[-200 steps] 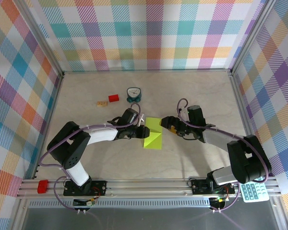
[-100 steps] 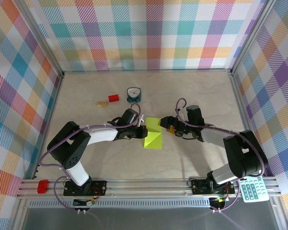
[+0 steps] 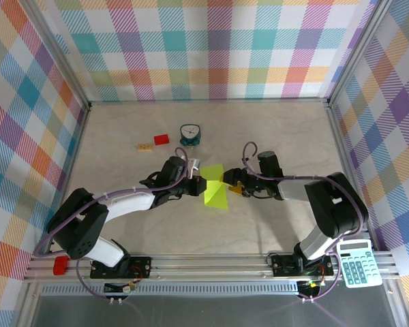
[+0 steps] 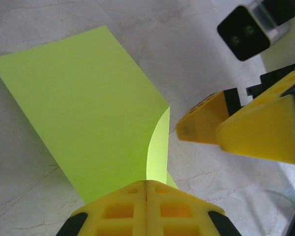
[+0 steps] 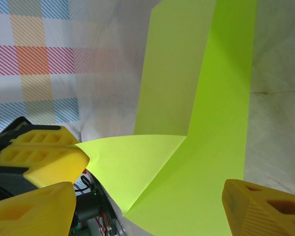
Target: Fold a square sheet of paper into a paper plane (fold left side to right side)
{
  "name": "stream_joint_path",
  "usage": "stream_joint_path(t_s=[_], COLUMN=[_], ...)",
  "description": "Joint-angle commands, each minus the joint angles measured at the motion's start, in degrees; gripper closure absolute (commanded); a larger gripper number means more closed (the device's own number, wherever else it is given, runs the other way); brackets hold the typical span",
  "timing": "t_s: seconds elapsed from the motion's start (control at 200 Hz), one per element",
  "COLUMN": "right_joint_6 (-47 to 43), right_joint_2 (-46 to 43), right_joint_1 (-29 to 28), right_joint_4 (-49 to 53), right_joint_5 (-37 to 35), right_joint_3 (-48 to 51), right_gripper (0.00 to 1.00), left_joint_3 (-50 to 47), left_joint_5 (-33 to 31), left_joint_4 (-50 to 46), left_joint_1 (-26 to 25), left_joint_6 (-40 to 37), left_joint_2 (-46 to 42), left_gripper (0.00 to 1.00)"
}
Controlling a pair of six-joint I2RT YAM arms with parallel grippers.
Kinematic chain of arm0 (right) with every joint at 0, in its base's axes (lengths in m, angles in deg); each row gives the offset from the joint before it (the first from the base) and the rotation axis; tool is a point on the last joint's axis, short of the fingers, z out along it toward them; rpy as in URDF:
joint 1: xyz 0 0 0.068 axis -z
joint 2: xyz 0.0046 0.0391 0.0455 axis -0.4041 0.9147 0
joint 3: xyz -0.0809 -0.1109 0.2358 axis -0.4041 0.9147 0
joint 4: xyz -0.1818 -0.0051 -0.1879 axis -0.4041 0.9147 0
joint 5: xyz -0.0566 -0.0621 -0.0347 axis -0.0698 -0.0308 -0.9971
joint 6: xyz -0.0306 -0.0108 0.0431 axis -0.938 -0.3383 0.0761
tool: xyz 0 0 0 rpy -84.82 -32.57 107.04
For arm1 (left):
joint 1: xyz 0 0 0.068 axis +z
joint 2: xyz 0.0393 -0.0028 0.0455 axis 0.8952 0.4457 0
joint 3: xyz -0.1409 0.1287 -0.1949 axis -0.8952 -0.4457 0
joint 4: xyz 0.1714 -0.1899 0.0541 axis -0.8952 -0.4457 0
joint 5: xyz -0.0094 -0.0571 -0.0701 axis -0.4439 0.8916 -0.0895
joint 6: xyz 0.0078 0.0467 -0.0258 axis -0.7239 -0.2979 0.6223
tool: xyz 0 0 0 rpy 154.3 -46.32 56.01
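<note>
At the middle of the pale marbled tabletop [image 3: 279, 136], a thin lime yellow-green square sheet of paper [image 3: 215, 194] lies partly folded, directly between the two arms' claws. The left claw [image 3: 198, 180] is at the sheet's left edge. In the left wrist view its yellow fingers [image 4: 118, 211] are pressed together, with a lifted, curling flap of the paper pinched in the seam between them. The rest of the sheet is partly raised off the tabletop. The right claw [image 3: 228, 184] sits at the sheet's right edge with its jaws apart. In the right wrist view its two yellow fingers [image 5: 265, 206] stand wide on either side of the paper, and neither is clamped on it. Beyond the sheet, toward the far wall, stand a small round teal clock [image 3: 189, 134], a small red block [image 3: 161, 139] and a small tan piece [image 3: 146, 147], all apart from the paper. A pale calculator with teal keys [image 3: 358, 266] lies at the near right corner, off the tabletop.
</note>
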Motion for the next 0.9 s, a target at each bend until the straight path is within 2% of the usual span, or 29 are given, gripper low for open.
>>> stream_joint_path(t_s=[0.0,0.32,0.63,0.895], right_joint_6=[2.5,4.1,3.8,2.4], right_joint_2=[2.3,7.7,8.9,10.1], right_joint_1=[-1.2,-3.2,-3.6,-4.1], right_joint_4=[-5.9,-8.1,-7.5,-5.6], right_joint_5=[2.5,3.0,2.5,1.2], right_joint_3=[-2.7,-6.8,-7.1,-7.0], right_gripper=[0.23,0.26,0.31,0.43], left_joint_3=[-1.0,-1.0,-1.1,-0.2], left_joint_5=[-0.4,-0.5,-1.7,-1.5], left_joint_4=[1.4,1.7,2.1,1.4], left_joint_1=[0.6,0.6,0.6,0.8], left_joint_6=[0.7,1.0,1.4,1.9], left_joint_2=[-0.7,0.5,6.0,8.0], left_gripper=[1.00,0.99,0.79,0.74])
